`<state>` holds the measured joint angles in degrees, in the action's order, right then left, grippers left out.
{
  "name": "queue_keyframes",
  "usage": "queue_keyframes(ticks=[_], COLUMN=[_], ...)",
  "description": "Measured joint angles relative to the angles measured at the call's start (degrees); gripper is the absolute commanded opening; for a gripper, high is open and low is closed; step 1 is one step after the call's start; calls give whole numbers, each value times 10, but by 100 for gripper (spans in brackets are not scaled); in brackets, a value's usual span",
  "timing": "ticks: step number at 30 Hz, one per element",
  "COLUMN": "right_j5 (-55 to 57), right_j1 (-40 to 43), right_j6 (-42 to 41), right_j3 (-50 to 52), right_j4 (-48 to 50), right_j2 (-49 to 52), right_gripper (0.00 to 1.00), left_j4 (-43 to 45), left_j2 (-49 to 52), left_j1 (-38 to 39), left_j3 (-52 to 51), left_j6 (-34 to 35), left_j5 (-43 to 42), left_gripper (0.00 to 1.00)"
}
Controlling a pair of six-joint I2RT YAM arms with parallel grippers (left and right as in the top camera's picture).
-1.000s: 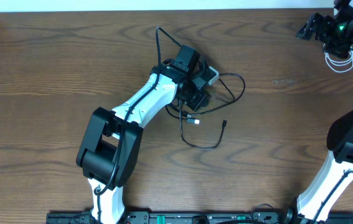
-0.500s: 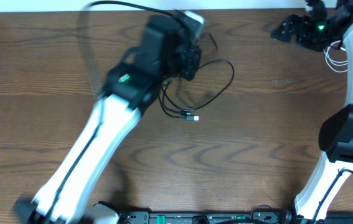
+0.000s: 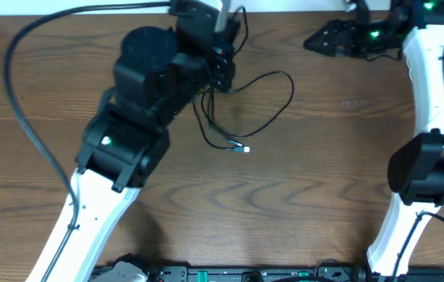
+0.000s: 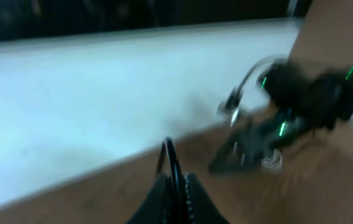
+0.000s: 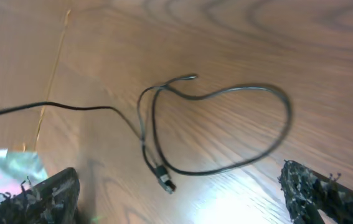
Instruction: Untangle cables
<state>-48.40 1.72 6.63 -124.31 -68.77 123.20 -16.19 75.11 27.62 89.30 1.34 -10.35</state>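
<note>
My left gripper (image 3: 220, 74) is raised near the table's back edge, shut on a thin black cable (image 3: 280, 98). In the left wrist view the cable (image 4: 171, 162) runs up between the closed jaws (image 4: 176, 190). The rest of the cable lies in a loop on the wood, with its small plug end (image 3: 242, 149) pointing right. My right gripper (image 3: 319, 39) is open and empty at the back right, pointing left. Its wrist view shows the loop (image 5: 238, 90) and plug (image 5: 164, 180) between the spread jaws (image 5: 182, 199). A blurred small white coil (image 4: 271, 162) lies under the right arm; the overhead view does not show it.
A white wall strip (image 3: 300, 5) runs along the table's back edge. The thick black arm wire (image 3: 26, 125) arcs over the left side. My right arm (image 3: 429, 70) stands along the right edge.
My left arm has risen and swung toward the back with the black cable, dragging the loop backward. My right gripper has moved left along the back edge.
</note>
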Motion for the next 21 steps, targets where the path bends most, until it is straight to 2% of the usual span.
queue_keyframes(ticks=[6,15,21], right_j5=[-19,-157,-224], right_j1=[-46,-74,-123], right_j6=[31,154,229], right_j3=[0,0,0], right_j4=[1,14,19], right_j2=[0,0,0], right_gripper=[99,99,96], left_j4=[61,91,91], left_j2=[-57,-104,-105], left_j1=[-23,-32,-32], left_j3=[0,0,0], left_j6=[17,66,86], left_j5=[0,0,0], left_gripper=[7,8,7])
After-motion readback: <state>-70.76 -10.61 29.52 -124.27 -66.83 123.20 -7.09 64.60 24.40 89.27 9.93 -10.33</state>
